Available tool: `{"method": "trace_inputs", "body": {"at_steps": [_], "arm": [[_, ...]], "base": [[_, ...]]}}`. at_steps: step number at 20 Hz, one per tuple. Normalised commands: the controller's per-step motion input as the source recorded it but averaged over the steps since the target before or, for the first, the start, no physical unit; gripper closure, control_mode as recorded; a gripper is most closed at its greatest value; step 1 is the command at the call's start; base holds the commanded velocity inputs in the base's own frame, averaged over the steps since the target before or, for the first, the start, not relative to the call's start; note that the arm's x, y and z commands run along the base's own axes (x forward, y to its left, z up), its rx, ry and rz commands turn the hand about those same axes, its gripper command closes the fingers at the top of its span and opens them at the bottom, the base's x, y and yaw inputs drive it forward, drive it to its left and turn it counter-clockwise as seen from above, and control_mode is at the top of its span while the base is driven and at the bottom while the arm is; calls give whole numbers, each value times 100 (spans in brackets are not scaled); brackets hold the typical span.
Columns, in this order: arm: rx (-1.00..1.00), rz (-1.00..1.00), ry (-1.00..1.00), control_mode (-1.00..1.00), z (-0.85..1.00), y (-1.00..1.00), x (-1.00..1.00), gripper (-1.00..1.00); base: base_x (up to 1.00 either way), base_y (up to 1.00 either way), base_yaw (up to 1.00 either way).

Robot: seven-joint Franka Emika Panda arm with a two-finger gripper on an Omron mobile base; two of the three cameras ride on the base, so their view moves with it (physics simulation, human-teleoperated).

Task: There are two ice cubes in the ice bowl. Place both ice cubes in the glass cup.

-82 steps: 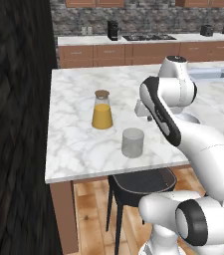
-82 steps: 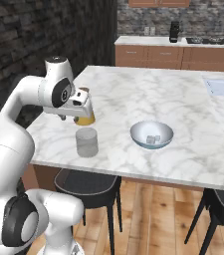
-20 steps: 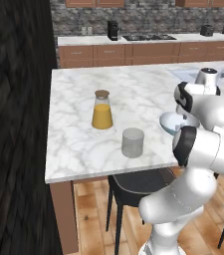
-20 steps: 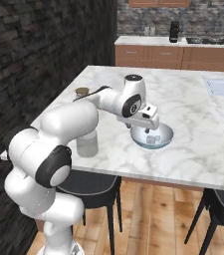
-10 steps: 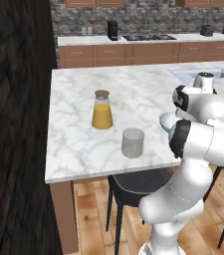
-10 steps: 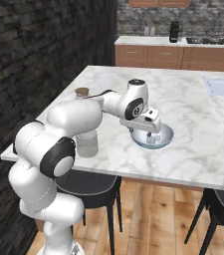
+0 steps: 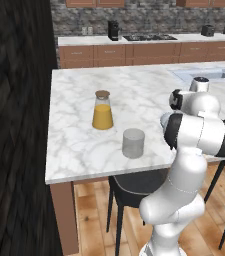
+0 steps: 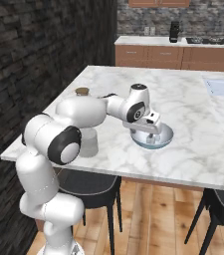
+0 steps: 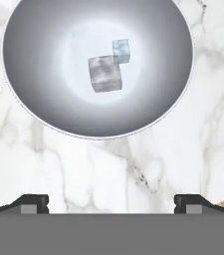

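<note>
The claw (image 9: 111,201), jaws spread wide and empty, hung above the ice bowl (image 9: 39,99), both ice cubes (image 9: 105,73) lying ahead, awaiting pickup.

A white marble bench (image 7: 79,140) on a wooden base carries three items. A cork-topped carafe (image 7: 102,110) of orange juice stands upright toward the wall side, with the short glass cup (image 7: 133,143) near it, closer to the front edge and apart from it. A grey ice bowl (image 8: 162,138) sits further along the bench, well apart from the cup, its base resting on bare marble.
</note>
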Motion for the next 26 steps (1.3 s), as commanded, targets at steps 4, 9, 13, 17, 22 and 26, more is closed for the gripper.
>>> {"method": "trace_inputs", "body": {"at_steps": [4,9,13,17,22,26], "arm": [[0,0,0,-100,-28,-17,24,-100],[0,0,0,-100,-20,-19,37,-100],[0,0,1,-100,-24,-14,33,-100],[0,0,2,-100,-26,-1,18,-100],[0,0,1,-100,-23,0,32,-100],[0,0,3,-100,-30,0,31,-100]], "base": [[0,0,0],[0,0,0],[0,0,0],[0,0,0],[0,0,0],[0,0,0]]}}
